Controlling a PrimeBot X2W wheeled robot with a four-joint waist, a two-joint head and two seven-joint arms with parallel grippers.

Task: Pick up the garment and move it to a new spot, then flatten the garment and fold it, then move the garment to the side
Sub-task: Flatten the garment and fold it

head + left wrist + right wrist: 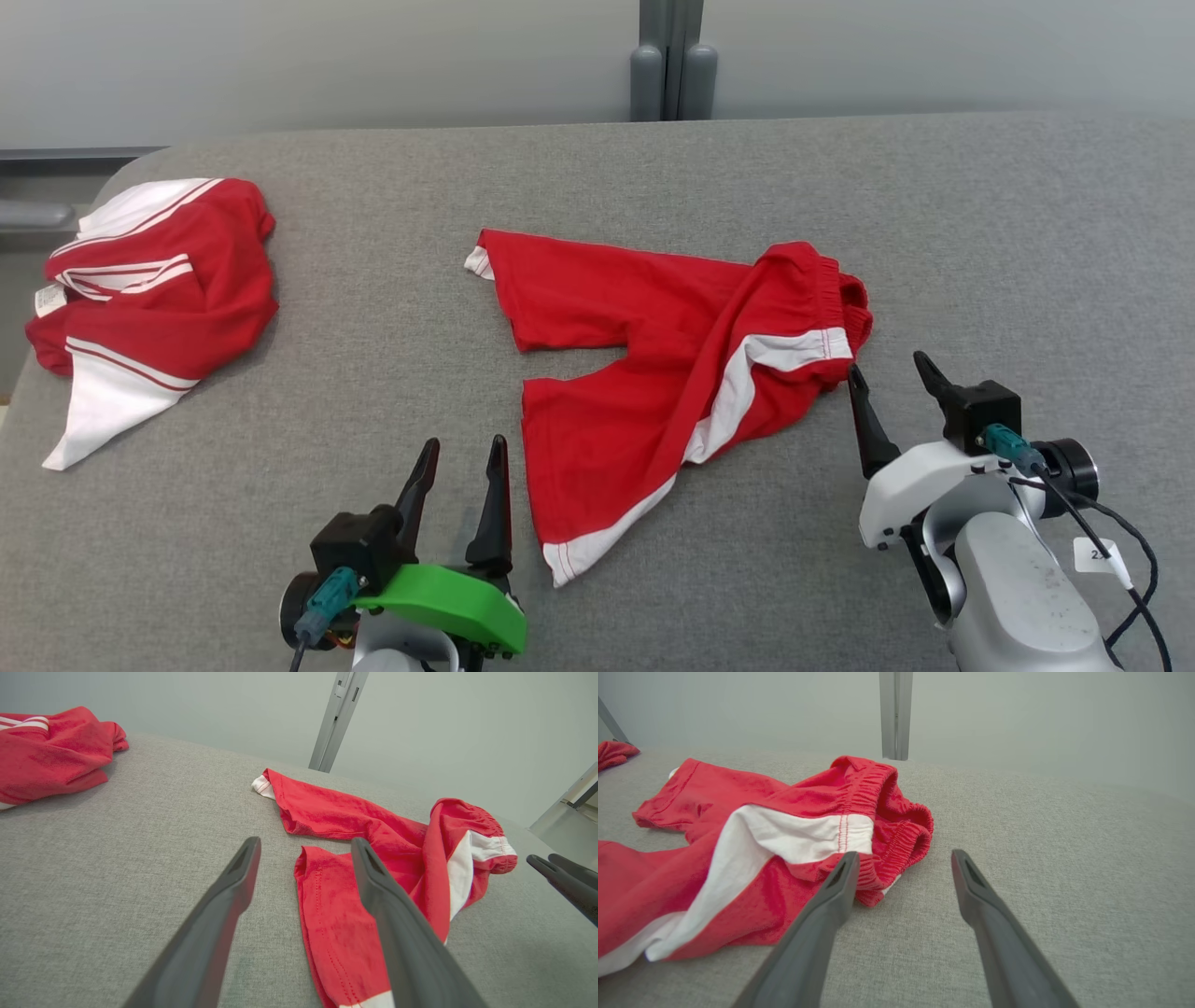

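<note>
Both claws released, nothing held. Red shorts (653, 373) lie crumpled mid-counter (373, 233). My left claw (464, 443) is near the lower leg, my right claw (887, 366) just beside the bunched waistband (836, 289). To flatten, imo: R pinches the waistband, L the hem (shallow bite), then pull apart.

One jaw of the left gripper (304, 843) hides part of the shorts' (336, 933) near leg from you in its wrist view. There the second red garment (51, 751) runs off the left edge. In the head view its white label (49, 299) is too small to read.
</note>
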